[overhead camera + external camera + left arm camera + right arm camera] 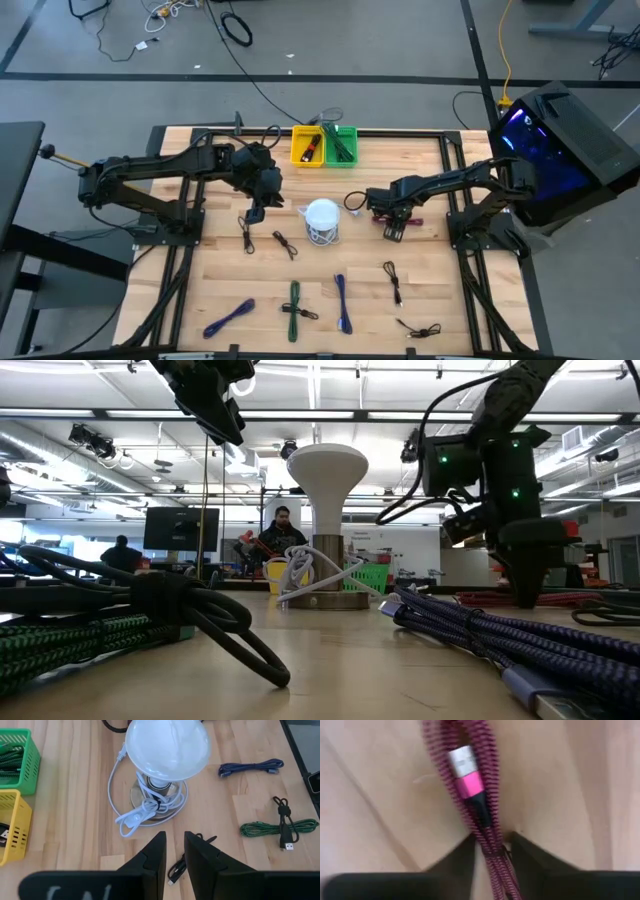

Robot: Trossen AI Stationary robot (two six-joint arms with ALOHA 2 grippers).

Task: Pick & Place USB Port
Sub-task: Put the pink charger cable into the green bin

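A magenta braided USB cable [470, 785] with a silver plug lies on the wooden table right of the white lamp [322, 220]. My right gripper [393, 230] points straight down on it, closing on its strands; the low view shows the gripper [527, 595] down at the table top. My left gripper [253, 213] hangs above the table left of the lamp, its fingers [156, 852] a narrow gap apart with nothing between them. A black cable [247, 233] lies on the table below it. A yellow bin [297, 160] and a green bin [354, 145] stand at the far edge. My right gripper is closing its two fingers on the magenta cable's doubled strands [492, 847], just behind the plug's black collar. The fingers come from above, pointing down, one on each side of the bundle. The cable lies on the table.
More bundled cables lie toward the near edge: black [285, 243], purple [229, 316], green [294, 300], blue [343, 300], black [392, 280] and black [420, 328]. The lamp's white cord [132, 817] is coiled round its base. People show in the room behind the table.
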